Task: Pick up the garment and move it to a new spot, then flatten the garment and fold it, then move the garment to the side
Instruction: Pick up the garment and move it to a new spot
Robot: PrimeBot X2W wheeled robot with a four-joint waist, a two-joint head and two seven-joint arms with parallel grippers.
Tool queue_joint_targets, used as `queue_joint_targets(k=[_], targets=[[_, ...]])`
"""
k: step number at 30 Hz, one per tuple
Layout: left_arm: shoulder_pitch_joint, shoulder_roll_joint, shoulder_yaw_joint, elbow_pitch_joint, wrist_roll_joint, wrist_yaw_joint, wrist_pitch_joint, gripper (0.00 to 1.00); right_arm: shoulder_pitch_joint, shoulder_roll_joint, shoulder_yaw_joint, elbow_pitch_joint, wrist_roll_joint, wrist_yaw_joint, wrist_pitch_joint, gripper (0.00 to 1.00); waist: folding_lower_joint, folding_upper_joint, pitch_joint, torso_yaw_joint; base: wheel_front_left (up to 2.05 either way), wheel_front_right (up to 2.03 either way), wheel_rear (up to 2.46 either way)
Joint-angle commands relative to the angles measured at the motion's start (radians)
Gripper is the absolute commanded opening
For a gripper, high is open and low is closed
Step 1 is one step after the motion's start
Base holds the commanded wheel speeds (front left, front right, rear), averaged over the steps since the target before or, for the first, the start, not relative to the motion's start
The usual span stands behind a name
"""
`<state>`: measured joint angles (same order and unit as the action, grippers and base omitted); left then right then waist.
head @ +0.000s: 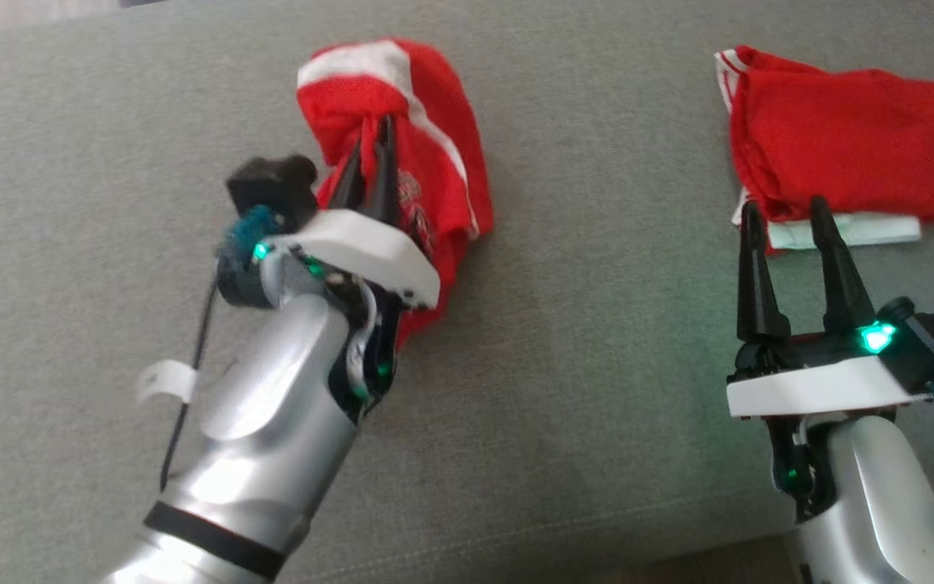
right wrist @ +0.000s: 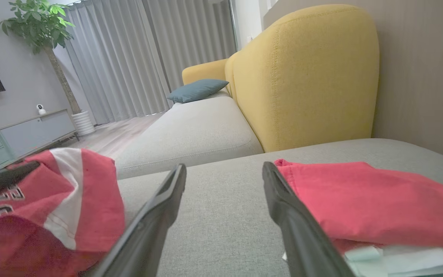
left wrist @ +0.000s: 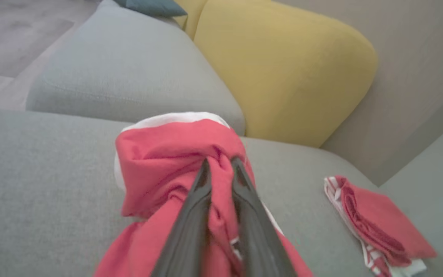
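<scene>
The garment [head: 426, 122] is a red jersey with white stripes, bunched in a heap on the grey sofa seat [head: 597, 365] at upper centre-left. My left gripper [head: 374, 138] is opening on a fold of it, with cloth still between the fingers. In the left wrist view the garment [left wrist: 160, 154] bulges around the left gripper [left wrist: 221, 163]. My right gripper [head: 784, 207] stands open and holds nothing, apart from the garment and just short of a second red garment. In the right wrist view the garment [right wrist: 71, 192] lies left of the right gripper [right wrist: 224, 167].
A second red garment [head: 848, 138], folded, lies at the upper right on a white cloth [head: 840, 229]; it also shows as the folded garment [left wrist: 375, 219] [right wrist: 360, 200]. A yellow backrest [left wrist: 283, 69] rises behind the seat. A teal cushion [right wrist: 196, 89] lies farther along the sofa.
</scene>
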<state>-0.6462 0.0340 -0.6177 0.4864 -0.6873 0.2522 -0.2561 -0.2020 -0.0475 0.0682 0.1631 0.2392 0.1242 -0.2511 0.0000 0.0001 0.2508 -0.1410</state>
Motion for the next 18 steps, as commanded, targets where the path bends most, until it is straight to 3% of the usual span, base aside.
queue_joint_targets(k=[1,11,18], targets=[[-0.033,0.016,0.000,-0.002,0.007,-0.005,-0.006,1.00,-0.034,-0.003,0.026,-0.030,0.007,0.007,-0.011,1.00,0.0000,-0.0001,0.006,-0.012,0.00,0.00,0.00],[-0.058,0.016,0.045,-0.006,0.053,-0.015,-0.006,1.00,-0.029,-0.003,-0.007,-0.021,-0.001,0.007,-0.011,1.00,0.0000,-0.0001,0.000,0.035,0.00,0.00,0.00],[-0.014,0.027,0.189,-0.082,0.169,-0.052,-0.006,1.00,-0.020,-0.003,-0.021,0.000,-0.021,0.007,-0.011,1.00,0.0000,-0.0001,-0.038,0.122,0.00,0.00,0.00]])
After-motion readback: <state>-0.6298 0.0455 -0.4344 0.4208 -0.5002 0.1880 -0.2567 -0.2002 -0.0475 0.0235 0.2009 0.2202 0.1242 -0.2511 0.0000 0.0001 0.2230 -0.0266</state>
